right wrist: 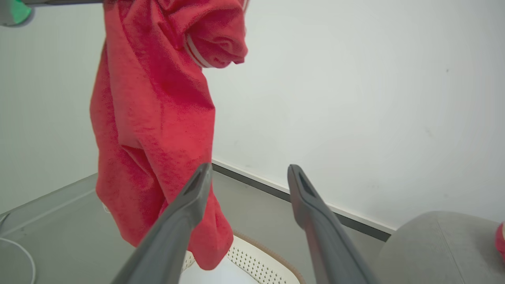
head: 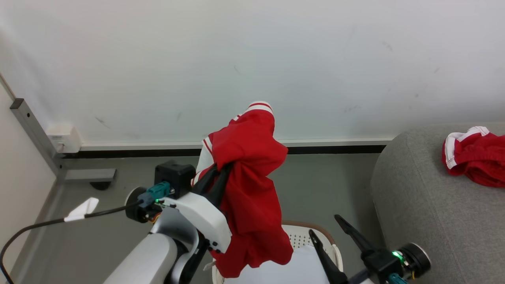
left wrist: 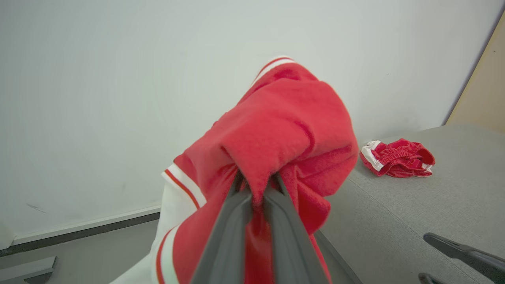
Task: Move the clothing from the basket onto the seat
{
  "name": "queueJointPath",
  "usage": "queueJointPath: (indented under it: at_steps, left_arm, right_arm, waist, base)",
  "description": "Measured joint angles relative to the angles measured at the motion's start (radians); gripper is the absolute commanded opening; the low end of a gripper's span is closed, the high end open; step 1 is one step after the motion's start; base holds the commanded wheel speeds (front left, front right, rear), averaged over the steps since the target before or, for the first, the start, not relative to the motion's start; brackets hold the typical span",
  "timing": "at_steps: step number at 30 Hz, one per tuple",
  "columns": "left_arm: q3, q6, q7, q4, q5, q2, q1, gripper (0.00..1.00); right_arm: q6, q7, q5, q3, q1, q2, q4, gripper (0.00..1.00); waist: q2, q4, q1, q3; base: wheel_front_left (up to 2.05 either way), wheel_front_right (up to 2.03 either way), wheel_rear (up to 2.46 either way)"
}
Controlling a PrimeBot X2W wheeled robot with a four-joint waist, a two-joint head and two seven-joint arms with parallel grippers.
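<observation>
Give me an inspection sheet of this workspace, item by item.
Surface: large grey fabric-upholstered seat, one crumpled red garment with white trim lying on it.
Job's things: second red-and-white garment lifted, hanging over the cream perforated plastic basket.
Clutter: flat pale sheet inside the basket.
Grippers: left gripper shut on the hanging garment; right gripper open, fingers empty, near the basket.
Cables: black cable with white tag, trailing at the robot's left.
Surroundings: white wall, grey floor.

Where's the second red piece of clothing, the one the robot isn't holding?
The loose garment lies crumpled on the grey seat, at the far right of the head view, well right of the basket and the hanging garment.
</observation>
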Motion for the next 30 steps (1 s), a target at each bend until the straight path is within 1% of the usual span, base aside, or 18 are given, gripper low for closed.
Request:
queueJointPath:
  at_steps: [6, 12, 15, 19, 21, 26, 27, 28, 29, 30]
  left_arm:
    - [-0.028, -0.003, 0.024, -0.031, 0.000, -0.009, -0.006, 0.00]
    - [-0.080, -0.036, 0.046, -0.041, 0.003, -0.035, -0.022, 0.00]
    - [-0.105, -0.051, 0.056, -0.042, 0.003, -0.047, -0.034, 0.00]
    - [-0.128, -0.073, 0.069, -0.039, -0.001, -0.070, -0.040, 0.00]
    - [-0.137, -0.077, 0.070, -0.036, -0.010, -0.077, -0.042, 0.00]
    - [-0.143, -0.086, 0.070, -0.029, -0.020, -0.091, -0.045, 0.00]
    - [-0.144, -0.087, 0.070, -0.028, -0.023, -0.092, -0.045, 0.00]
    - [-0.144, -0.090, 0.070, -0.026, -0.024, -0.093, -0.046, 0.00]
    - [-0.144, -0.090, 0.070, -0.026, -0.025, -0.093, -0.046, 0.00]
    - [-0.144, -0.090, 0.070, -0.025, -0.025, -0.093, -0.046, 0.00]
  right_arm:
    - [0.000, 0.026, 0.068, 0.223, -0.177, -0.039, 0.067, 1.00]
    - [0.000, 0.035, 0.170, 0.402, -0.339, -0.091, 0.166, 1.00]
    - [0.000, 0.035, 0.223, 0.492, -0.399, -0.107, 0.214, 1.00]
    - [0.000, 0.029, 0.303, 0.589, -0.472, -0.107, 0.272, 1.00]
    - [0.000, 0.025, 0.331, 0.639, -0.499, -0.105, 0.302, 1.00]
    - [0.000, 0.015, 0.451, 0.732, -0.524, -0.080, 0.338, 1.00]
    - [0.000, 0.012, 0.471, 0.747, -0.527, -0.076, 0.344, 0.85]
    - [0.000, 0.007, 0.491, 0.759, -0.532, -0.074, 0.350, 0.42]
    - [0.000, 0.007, 0.511, 0.767, -0.540, -0.071, 0.351, 0.23]
    - [0.000, 0.006, 0.528, 0.773, -0.546, -0.070, 0.352, 0.00]
  waist:
    - [0.0000, 0.008, 0.0000, 0.007]
    - [0.0000, 0.036, 0.0001, 0.012]
    - [0.0000, 0.051, 0.0001, 0.013]
    - [0.0000, 0.063, 0.0001, 0.013]
    - [0.0000, 0.066, 0.0001, 0.012]
    - [0.0000, 0.068, 0.0001, 0.009]
    - [0.0000, 0.067, 0.0000, 0.009]
    - [0.0000, 0.067, 0.0001, 0.008]
    - [0.0000, 0.066, 0.0000, 0.009]
    - [0.0000, 0.065, 0.0000, 0.009]
  base:
    - [0.00, 0.00, 0.00]
    - [0.00, 0.00, 0.00]
    - [0.00, 0.00, 0.00]
    - [0.00, 0.00, 0.00]
    - [0.00, 0.00, 0.00]
    - [0.00, 0.00, 0.00]
    - [0.00, 0.00, 0.00]
    - [0.00, 0.00, 0.00]
    - [0.00, 0.00, 0.00]
    - [0.00, 0.00, 0.00]
